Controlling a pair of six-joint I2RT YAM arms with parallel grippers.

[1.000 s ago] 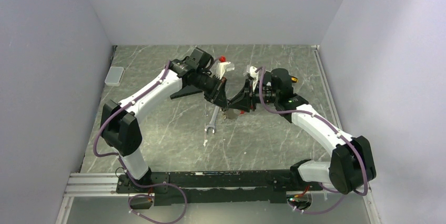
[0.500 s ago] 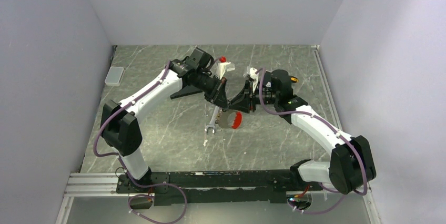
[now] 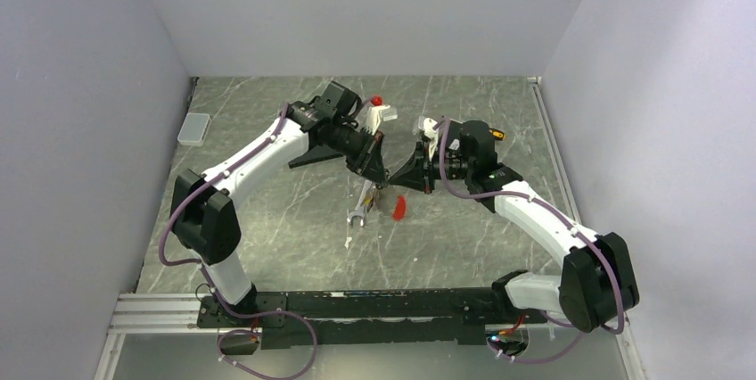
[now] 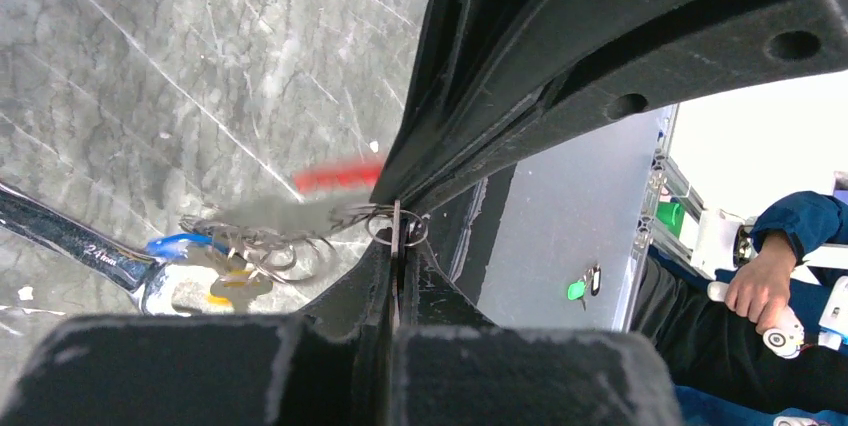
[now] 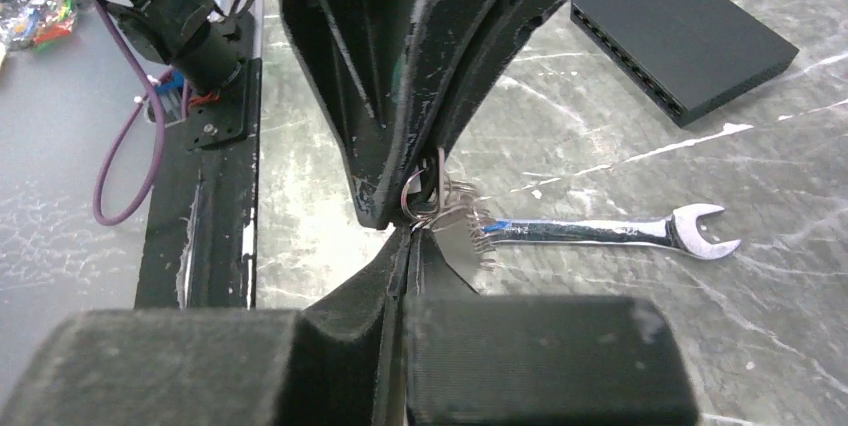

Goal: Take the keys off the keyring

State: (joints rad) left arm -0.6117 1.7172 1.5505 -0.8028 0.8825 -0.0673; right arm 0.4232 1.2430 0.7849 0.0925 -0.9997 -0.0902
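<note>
My left gripper (image 3: 378, 178) and right gripper (image 3: 399, 180) meet tip to tip above the table's middle. Both are shut on the keyring's thin metal ring (image 4: 397, 225), which also shows in the right wrist view (image 5: 418, 195). The keyring's grey strap (image 4: 268, 216) with its red part (image 4: 336, 175) hangs blurred below the tips; from the top the red part (image 3: 398, 208) shows. The keys (image 4: 214, 272), brass and silver with one blue head, dangle on small rings under the strap, blurred. The strap (image 5: 463, 243) hangs beside my right fingertips.
A long silver wrench (image 3: 360, 207) lies on the table under the grippers, also in the right wrist view (image 5: 610, 232). A black box (image 5: 685, 36) lies behind the left arm. A red thing shows behind the left gripper's white mount. A small grey box (image 3: 193, 128) lies far left.
The hanging strap and keys have swung under the grippers, the red part flaring out to the right and then settling lower. The left gripper has stayed shut and the right one has just closed, both at nearly the same spot.
</note>
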